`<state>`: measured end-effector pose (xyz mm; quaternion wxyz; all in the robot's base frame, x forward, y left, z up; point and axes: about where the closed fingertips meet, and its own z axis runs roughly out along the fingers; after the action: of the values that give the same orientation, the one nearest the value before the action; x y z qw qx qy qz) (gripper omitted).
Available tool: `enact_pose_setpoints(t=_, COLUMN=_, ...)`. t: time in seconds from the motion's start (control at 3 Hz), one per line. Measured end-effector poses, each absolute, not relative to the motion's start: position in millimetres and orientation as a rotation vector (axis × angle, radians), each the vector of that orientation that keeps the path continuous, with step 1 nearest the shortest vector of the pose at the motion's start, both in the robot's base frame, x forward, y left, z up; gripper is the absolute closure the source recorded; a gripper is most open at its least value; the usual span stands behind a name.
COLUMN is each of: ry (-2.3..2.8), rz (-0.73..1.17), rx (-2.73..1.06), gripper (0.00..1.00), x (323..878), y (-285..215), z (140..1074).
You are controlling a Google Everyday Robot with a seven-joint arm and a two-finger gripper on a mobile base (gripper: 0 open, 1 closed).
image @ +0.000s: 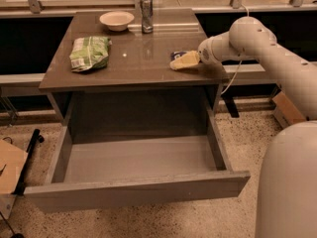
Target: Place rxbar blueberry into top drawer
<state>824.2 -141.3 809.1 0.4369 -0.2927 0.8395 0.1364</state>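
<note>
The rxbar blueberry (177,55) is a small dark navy wrapper lying on the right part of the tabletop; only its far edge shows, the rest is hidden by the gripper. My gripper (182,61) is low over the bar at the table's right side, and the white arm reaches in from the right. Whether it touches the bar cannot be told. The top drawer (138,191) is pulled fully out below the tabletop; its grey inside holds nothing.
A green and white chip bag (89,52) lies on the table's left. A white bowl (117,20) and a metal can (146,15) stand at the back. My white base (287,182) fills the lower right. A cardboard box (285,108) is on the floor at right.
</note>
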Motion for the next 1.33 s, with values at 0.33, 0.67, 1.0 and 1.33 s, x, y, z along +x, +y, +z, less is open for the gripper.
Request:
enact_pose_setpoints(t=0.33, ry=2.064, rz=0.321, rx=-0.732, gripper=0.50, x=825.3, y=-141.8, z=818.7)
enact_pose_setpoints(t=0.67, ry=2.049, rz=0.315, rx=-0.732, gripper=0.73, x=825.6, y=-140.8, z=824.7)
enact_pose_setpoints(t=1.0, ry=1.999, rz=0.299, rx=-0.746, gripper=0.96, x=823.7, y=-136.8, z=844.6)
enact_pose_setpoints(t=1.33, ry=1.936, rz=0.304, rx=-0.761, gripper=1.00, x=812.9, y=-129.3, z=872.2)
